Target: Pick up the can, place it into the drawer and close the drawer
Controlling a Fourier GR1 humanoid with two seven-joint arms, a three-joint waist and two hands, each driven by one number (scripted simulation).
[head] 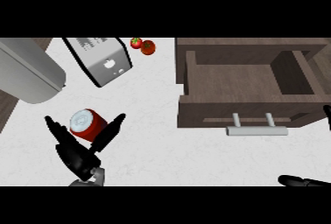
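A red can with a white lid stands upright on the white counter at the left. My left hand is just below it, open, with fingers spread on either side of the can; whether they touch it I cannot tell. To the right stands an open brown wooden drawer with nothing inside and a silver handle on its front. Only part of my right hand shows, at the lower right edge, far from the can.
A toaster stands at the back, left of centre, with two small tomatoes beside it. A large grey rounded object fills the upper left corner. A dark thin shape shows at the right edge.
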